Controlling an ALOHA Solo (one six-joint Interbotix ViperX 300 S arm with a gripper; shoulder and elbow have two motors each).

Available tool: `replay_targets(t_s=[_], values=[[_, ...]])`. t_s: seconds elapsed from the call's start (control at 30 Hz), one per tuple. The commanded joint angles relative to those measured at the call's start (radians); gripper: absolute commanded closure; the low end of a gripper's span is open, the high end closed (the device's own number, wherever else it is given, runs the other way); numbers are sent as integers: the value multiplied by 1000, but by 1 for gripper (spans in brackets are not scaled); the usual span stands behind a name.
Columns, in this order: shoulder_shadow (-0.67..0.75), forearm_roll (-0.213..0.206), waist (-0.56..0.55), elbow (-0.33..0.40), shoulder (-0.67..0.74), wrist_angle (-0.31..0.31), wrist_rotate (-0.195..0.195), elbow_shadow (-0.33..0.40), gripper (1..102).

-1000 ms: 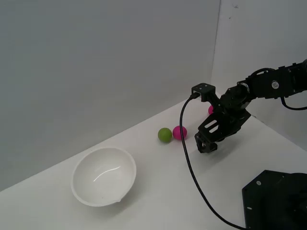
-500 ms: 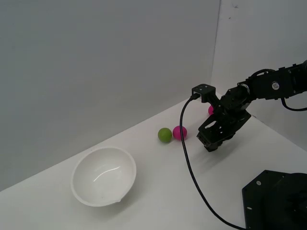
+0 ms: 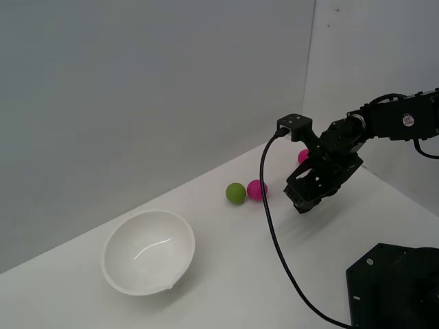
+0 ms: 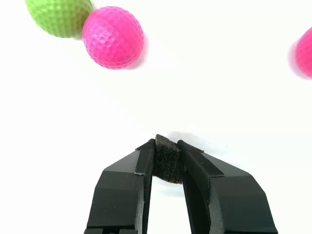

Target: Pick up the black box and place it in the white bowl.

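In the wrist view the black box (image 4: 167, 158), a tiny matte cube, is pinched between the two black fingers of my gripper (image 4: 166, 151), which is shut on it just above the white table. In the exterior view my gripper (image 3: 304, 204) hangs low over the table toward that view's right; the cube itself is too small and dark to make out there. The white bowl (image 3: 148, 251) sits upright and empty toward the exterior view's left, well apart from my gripper.
A green ball (image 3: 236, 192) and a pink ball (image 3: 256, 189) touch each other near the back wall, between bowl and gripper. Another pink ball (image 3: 302, 157) lies partly behind the arm. The black robot base (image 3: 394, 288) fills the lower corner on the exterior view's right. A black cable (image 3: 271, 226) trails over the table.
The gripper has lifted slightly off the table and shifted a little toward the exterior view's right over the last second. Balls and bowl have not moved.
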Motion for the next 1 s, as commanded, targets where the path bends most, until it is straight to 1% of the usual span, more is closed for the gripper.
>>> replay_targets(t_s=[0.0,0.2,0.4,0.7,0.8,0.97], values=[[48,-5,9,-17,40,20,8,-20,100],[124,9,9,-48,117,64,8,-51,100],[204,9,9,-104,196,100,8,-106,100],[291,9,9,-187,282,117,6,-190,100],[304,9,9,-202,296,127,6,-206,100],[328,-5,-11,-225,321,129,2,-229,100]])
